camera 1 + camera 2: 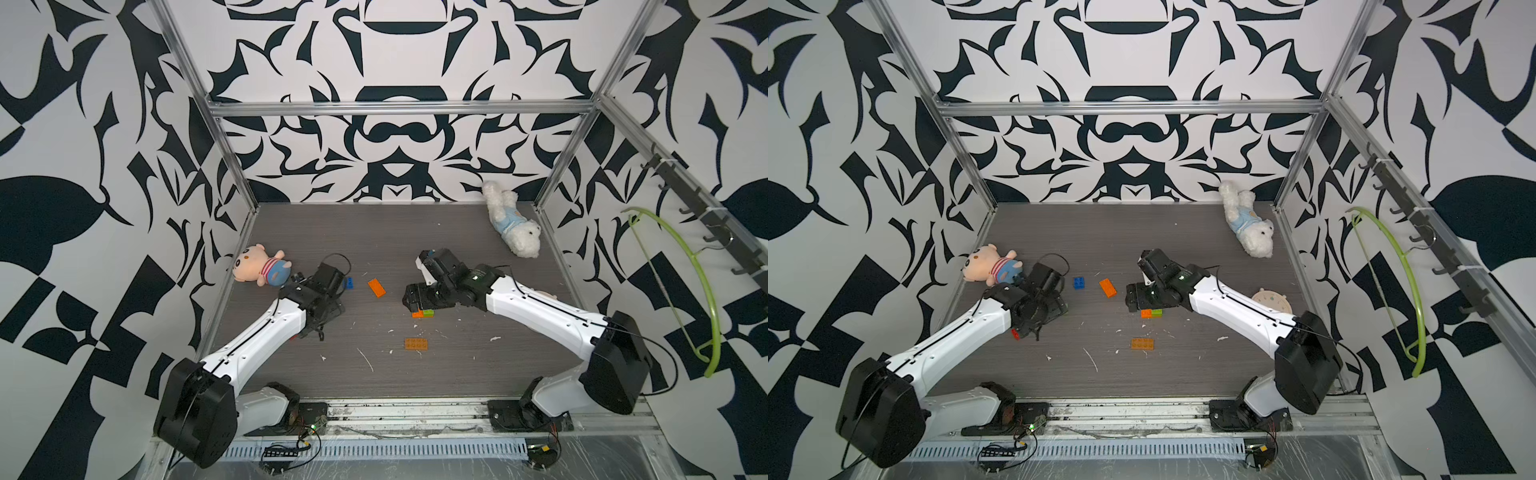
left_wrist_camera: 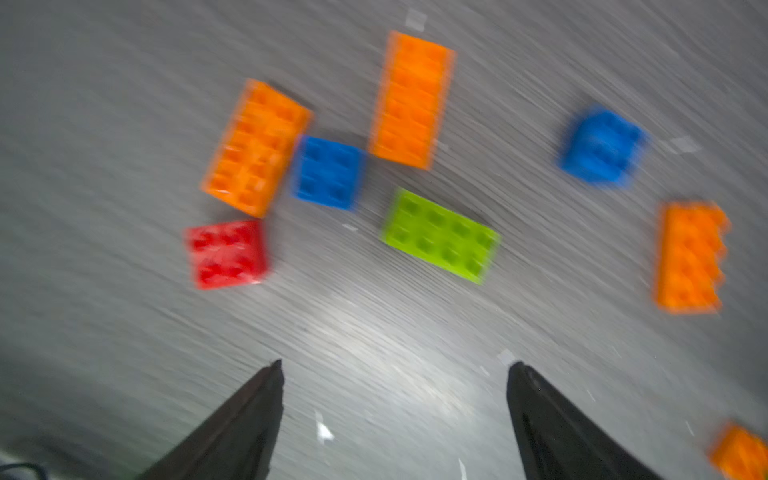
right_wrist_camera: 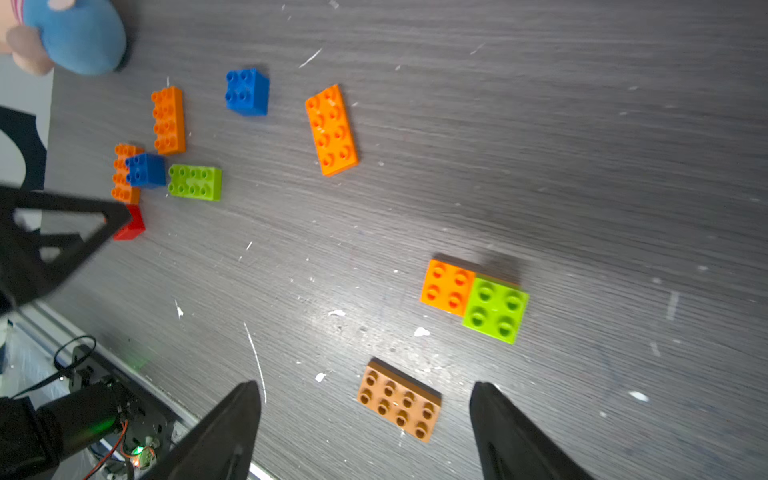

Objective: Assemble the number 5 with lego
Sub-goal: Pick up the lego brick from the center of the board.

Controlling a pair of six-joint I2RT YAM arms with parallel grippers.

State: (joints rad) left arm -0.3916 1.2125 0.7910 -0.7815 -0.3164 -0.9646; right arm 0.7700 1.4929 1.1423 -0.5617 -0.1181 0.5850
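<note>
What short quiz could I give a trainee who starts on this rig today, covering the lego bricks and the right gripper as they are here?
1. True or false: the orange square brick and the lime square brick lie touching, side by side.
2. What does the right gripper hold? A) an orange oblong brick B) nothing, its jaws stand open C) a plush toy
3. How many blue bricks show in the right wrist view?
Key: 1 true; 2 B; 3 two.
</note>
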